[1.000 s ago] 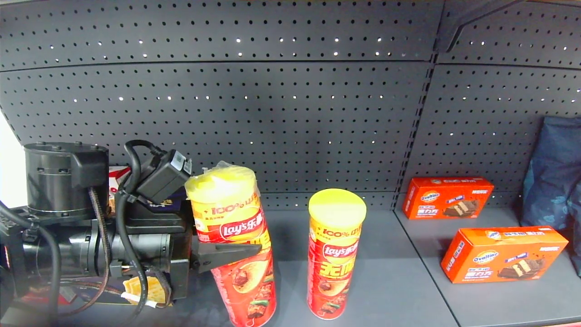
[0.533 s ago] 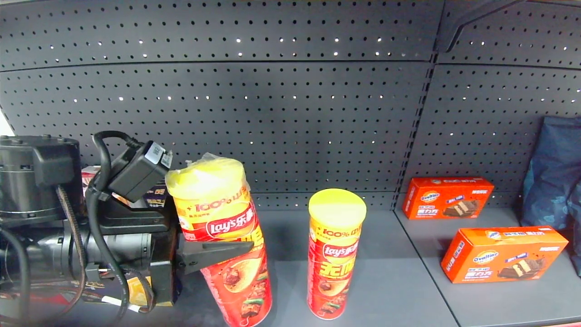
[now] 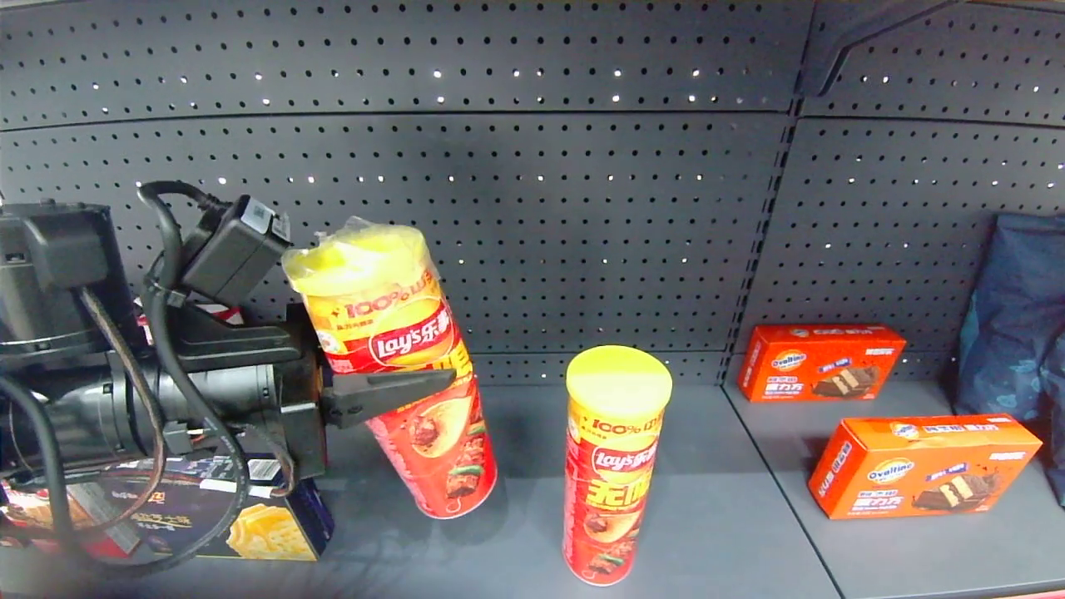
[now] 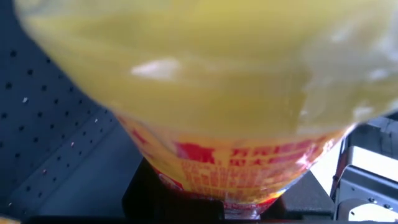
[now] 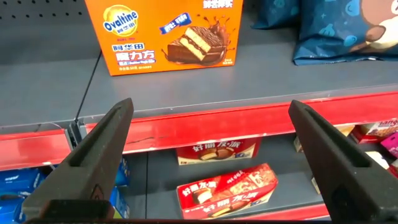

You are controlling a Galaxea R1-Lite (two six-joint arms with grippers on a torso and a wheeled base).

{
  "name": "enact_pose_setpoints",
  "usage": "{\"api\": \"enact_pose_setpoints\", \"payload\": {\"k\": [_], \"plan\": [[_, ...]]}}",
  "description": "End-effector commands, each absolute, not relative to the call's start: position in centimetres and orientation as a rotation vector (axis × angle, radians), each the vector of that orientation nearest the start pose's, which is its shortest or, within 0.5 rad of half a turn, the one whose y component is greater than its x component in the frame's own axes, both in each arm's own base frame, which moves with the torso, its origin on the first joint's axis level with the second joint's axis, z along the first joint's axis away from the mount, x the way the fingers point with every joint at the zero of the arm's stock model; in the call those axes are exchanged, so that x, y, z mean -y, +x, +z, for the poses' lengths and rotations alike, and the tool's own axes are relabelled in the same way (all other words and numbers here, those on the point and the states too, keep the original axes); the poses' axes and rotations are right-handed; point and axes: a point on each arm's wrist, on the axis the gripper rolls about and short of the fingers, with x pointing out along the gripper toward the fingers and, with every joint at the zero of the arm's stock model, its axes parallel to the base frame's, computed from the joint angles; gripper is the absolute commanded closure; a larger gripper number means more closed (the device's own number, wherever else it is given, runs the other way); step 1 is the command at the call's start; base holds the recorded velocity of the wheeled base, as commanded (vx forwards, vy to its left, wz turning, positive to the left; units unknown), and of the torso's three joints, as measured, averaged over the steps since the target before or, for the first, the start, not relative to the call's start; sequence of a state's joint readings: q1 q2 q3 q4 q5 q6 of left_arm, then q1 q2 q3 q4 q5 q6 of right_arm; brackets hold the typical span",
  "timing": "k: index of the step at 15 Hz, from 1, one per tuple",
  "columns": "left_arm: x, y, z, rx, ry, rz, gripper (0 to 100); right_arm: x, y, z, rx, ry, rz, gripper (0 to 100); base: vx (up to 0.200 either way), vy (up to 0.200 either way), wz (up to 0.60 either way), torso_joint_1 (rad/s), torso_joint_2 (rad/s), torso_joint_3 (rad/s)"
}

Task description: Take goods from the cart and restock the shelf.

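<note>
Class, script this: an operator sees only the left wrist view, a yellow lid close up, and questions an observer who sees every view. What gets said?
Operator: How does my can sit?
Observer: The held chip can is tilted in the left gripper, its lid leaning toward the arm.
Operator: Anything beside it?
Observer: A second chip can stands upright on the shelf, to the held can's right and apart from it.
</note>
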State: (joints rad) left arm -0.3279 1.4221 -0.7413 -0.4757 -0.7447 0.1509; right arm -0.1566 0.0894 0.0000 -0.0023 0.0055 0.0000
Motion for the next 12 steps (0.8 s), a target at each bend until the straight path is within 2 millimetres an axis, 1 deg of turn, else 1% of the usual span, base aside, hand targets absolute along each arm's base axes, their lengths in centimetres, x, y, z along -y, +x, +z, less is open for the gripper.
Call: {"api": "enact_pose_setpoints", "payload": {"k": [1, 2, 3, 4, 5, 6, 7, 8, 9, 10, 12], "plan": [[9.6, 22.4, 23.0, -0.119, 0.091, -1.104, 100, -0.3, -1.5, 7.8, -0.092, 0.007, -0.150, 0, 0.000, 0.000, 0.00, 0.000, 0.00, 0.000], [9.8, 22.9, 22.9, -0.121, 0.091, -1.112, 100, -0.3, -1.5, 7.8, -0.092, 0.007, -0.150, 0, 0.000, 0.000, 0.00, 0.000, 0.00, 0.000], [9.8, 24.4, 22.6, -0.130, 0.089, -1.105, 100, -0.3, -1.5, 7.8, -0.092, 0.007, -0.150, 0, 0.000, 0.000, 0.00, 0.000, 0.00, 0.000], [10.0, 25.6, 22.9, -0.126, 0.090, -1.103, 100, -0.3, -1.5, 7.8, -0.092, 0.007, -0.150, 0, 0.000, 0.000, 0.00, 0.000, 0.00, 0.000], [10.1, 26.2, 22.8, -0.127, 0.088, -1.108, 100, -0.3, -1.5, 7.8, -0.092, 0.007, -0.150, 0, 0.000, 0.000, 0.00, 0.000, 0.00, 0.000], [10.2, 28.0, 23.1, -0.130, 0.085, -1.105, 100, -0.3, -1.5, 7.8, -0.092, 0.007, -0.150, 0, 0.000, 0.000, 0.00, 0.000, 0.00, 0.000], [10.4, 28.6, 23.1, -0.170, 0.075, -1.103, 100, -0.3, -1.5, 7.8, -0.092, 0.007, -0.150, 0, 0.000, 0.000, 0.00, 0.000, 0.00, 0.000], [10.7, 29.3, 23.5, -0.219, 0.065, -1.111, 100, -0.3, -1.5, 7.8, -0.092, 0.007, -0.150, 0, 0.000, 0.000, 0.00, 0.000, 0.00, 0.000], [11.2, 30.3, 23.5, -0.222, 0.071, -1.120, 100, -0.3, -1.5, 7.8, -0.092, 0.007, -0.150, 0, 0.000, 0.000, 0.00, 0.000, 0.00, 0.000], [11.5, 31.0, 23.4, -0.213, 0.083, -1.121, 100, -0.3, -1.5, 7.8, -0.092, 0.007, -0.150, 0, 0.000, 0.000, 0.00, 0.000, 0.00, 0.000], [12.6, 33.4, 22.5, -0.196, 0.129, -1.135, 100, -0.3, -1.5, 7.7, -0.093, 0.008, -0.150, 0, 0.000, 0.000, 0.00, 0.000, 0.00, 0.000]]}}
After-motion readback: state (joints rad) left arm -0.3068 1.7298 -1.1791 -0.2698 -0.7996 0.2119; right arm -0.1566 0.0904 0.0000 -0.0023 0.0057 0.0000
